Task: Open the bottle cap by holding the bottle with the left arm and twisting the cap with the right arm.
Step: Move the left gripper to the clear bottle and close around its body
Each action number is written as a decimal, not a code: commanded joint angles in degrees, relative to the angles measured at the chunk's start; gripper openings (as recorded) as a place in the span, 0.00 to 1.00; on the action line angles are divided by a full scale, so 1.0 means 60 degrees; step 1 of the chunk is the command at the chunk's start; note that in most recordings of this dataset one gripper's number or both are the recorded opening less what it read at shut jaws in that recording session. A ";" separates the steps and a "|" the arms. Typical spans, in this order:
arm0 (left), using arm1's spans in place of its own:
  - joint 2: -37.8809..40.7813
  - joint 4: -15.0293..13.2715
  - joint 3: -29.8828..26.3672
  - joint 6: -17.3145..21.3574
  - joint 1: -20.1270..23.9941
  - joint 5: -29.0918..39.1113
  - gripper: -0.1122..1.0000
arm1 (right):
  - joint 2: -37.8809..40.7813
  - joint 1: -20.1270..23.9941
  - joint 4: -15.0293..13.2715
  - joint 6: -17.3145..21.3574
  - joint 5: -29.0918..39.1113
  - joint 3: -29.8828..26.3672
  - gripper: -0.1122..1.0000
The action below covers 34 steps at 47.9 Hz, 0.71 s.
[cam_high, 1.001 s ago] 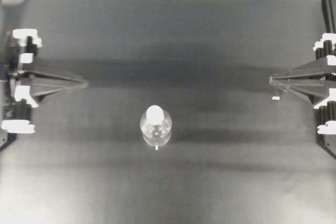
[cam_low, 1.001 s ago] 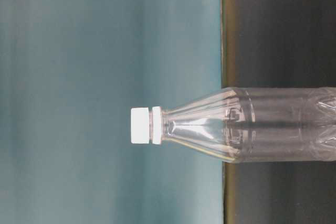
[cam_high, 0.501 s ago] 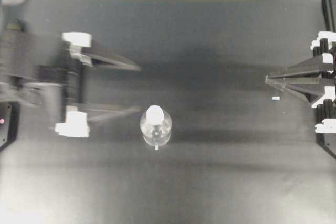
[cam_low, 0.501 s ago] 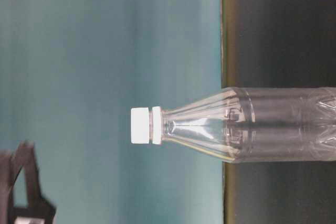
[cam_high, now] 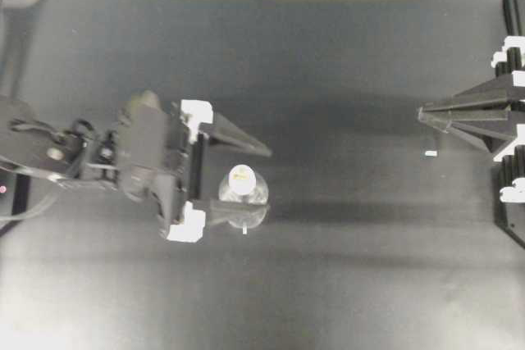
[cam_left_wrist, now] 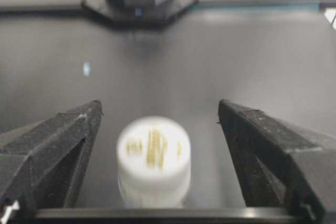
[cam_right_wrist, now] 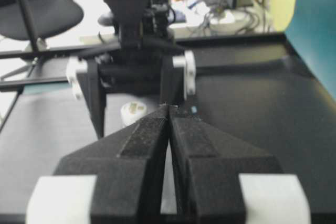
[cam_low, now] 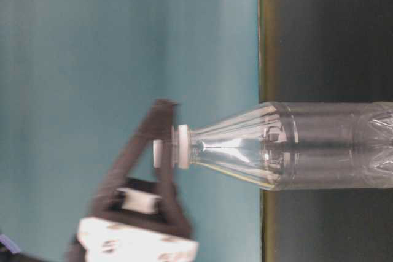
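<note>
— How many bottles do you have?
— One small clear plastic bottle [cam_high: 244, 200] with one white round cap [cam_high: 241, 180], upright mid dark tabletop [cam_high: 344, 284].
— And your two end effectors?
— Left end effector [cam_high: 254, 182] gapes wide, fingers flanking the bottle, gripping nothing; right end effector [cam_high: 423, 114] is closed, empty, well apart

My table-level view cuts off the bottle's [cam_low: 319, 145] base. The left gripper [cam_low: 161, 151] blurs, half hiding the cap [cam_low: 166, 151].

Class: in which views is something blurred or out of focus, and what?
Table-level view: the left claw is smeared, the bottle crisp. Left wrist view: the bottle cap is soft, out of focus. Overhead view: mild softness throughout.
</note>
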 commanded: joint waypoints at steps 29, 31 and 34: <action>0.2578 0.0029 0.0586 -0.0425 0.0161 -0.0044 0.99 | 0.0439 -0.0073 0.0059 0.0571 0.0059 -0.0308 0.10; 0.2651 0.0029 0.0601 -0.0439 0.0161 -0.0059 0.99 | 0.0454 -0.0088 0.0059 0.0571 0.0059 -0.0308 0.10; 0.2798 0.0029 0.0615 -0.0454 0.0161 -0.0059 0.99 | 0.0498 -0.0073 0.0073 0.0571 0.0059 -0.0366 0.10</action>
